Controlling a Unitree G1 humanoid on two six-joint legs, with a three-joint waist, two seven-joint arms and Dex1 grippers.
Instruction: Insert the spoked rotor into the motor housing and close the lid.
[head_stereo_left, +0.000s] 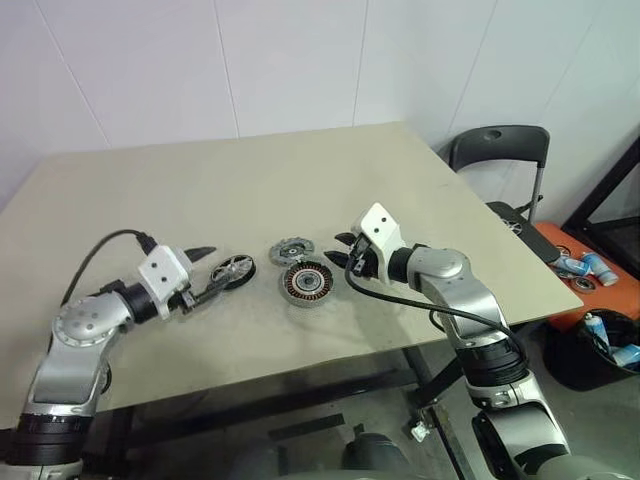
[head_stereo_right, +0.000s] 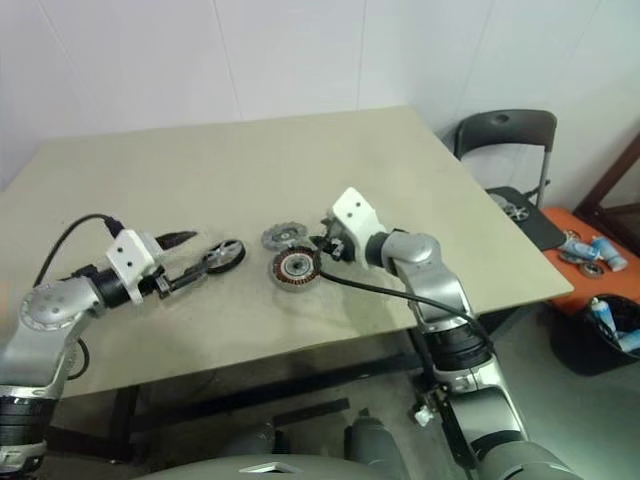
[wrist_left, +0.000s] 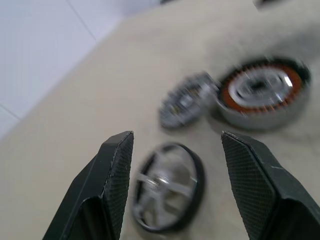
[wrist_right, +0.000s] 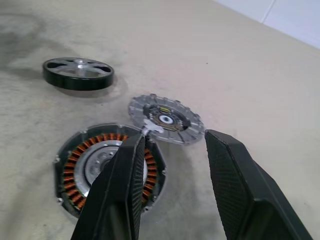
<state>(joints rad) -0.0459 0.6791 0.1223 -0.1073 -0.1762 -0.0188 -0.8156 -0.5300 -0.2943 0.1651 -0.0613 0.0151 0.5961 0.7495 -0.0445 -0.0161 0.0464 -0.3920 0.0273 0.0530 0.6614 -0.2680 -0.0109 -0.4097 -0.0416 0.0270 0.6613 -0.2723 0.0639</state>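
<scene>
The spoked rotor (head_stereo_left: 233, 270), black-rimmed with silver spokes, lies on the table left of centre. My left gripper (head_stereo_left: 212, 271) is open just short of it, and in the left wrist view the rotor (wrist_left: 167, 187) sits in the gap between the fingers, touching neither. The motor housing (head_stereo_left: 306, 283), with copper windings facing up, rests at the middle. The grey notched lid (head_stereo_left: 292, 251) lies flat right behind it, touching its rim. My right gripper (head_stereo_left: 337, 248) hovers open just right of the lid, and its wrist view looks over the housing (wrist_right: 107, 167) and lid (wrist_right: 166, 119).
The beige table (head_stereo_left: 300, 180) is bare behind the parts. Its right edge runs close behind my right arm. Beyond it stand a black folding chair (head_stereo_left: 500, 150), an orange crate (head_stereo_left: 590, 275) with bottles and a black bin (head_stereo_left: 600, 345).
</scene>
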